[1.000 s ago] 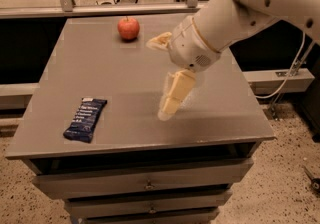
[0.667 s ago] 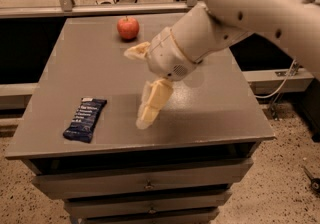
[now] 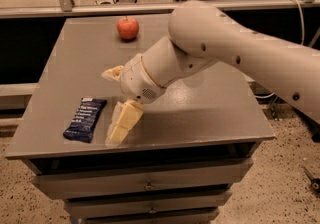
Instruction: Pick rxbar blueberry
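**Navy wrapper lies free beside a spread claw**

Dark navy-blue and flat, the rectangular wrapped rxbar blueberry (image 3: 85,119) lies in the lower left of the frame, on the near left part of the matte grey table top (image 3: 220,113). Its foil looks slightly glossy, with crimped short ends and small white lettering that is too fine to read. It is slanted, with its far end leaning right.

Just right of the bar is the two-finger gripper (image 3: 110,107), on the end of the smooth, rounded cream-white arm (image 3: 240,48) that reaches in from the upper right. Its pale yellowish fingers (image 3: 123,122) are spread apart and grip nothing. One blocky finger points down toward the table's front edge; the other is a shorter stub showing at the wrist's upper left. The lower finger seems to hover close over the surface, though whether it is touching cannot be told.

Well apart, near the table's far edge at upper centre, sits a round, shiny red apple (image 3: 128,27). Below the table top, flat grey drawer fronts (image 3: 150,185) have small metal knobs.
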You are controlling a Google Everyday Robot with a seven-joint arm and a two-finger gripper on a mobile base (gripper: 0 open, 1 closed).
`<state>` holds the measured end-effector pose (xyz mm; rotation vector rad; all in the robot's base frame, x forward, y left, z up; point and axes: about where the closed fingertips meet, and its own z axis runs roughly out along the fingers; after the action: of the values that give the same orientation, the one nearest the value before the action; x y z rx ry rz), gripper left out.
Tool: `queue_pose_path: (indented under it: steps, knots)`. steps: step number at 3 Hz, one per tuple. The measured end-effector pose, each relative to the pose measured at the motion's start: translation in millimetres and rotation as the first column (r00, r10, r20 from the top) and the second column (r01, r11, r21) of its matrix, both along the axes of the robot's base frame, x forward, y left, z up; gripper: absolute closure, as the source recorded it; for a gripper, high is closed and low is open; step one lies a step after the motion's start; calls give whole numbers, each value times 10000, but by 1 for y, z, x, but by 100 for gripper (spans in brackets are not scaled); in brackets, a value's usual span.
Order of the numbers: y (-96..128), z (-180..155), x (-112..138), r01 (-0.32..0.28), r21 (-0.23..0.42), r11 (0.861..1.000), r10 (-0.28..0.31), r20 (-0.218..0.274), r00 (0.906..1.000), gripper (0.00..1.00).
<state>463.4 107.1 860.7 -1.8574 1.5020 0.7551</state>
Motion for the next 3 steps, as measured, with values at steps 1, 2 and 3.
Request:
queue_pose_path:
  steps: [1, 2, 3]
  knots:
    - [22, -16, 2, 423, 183, 9989, -414, -469, 9980, 0]
    - [39, -25, 7, 794, 327, 9963, -766, -788, 9939, 0]
    - [52, -33, 9, 1066, 357, 9937, -1022, -1066, 9890, 17]
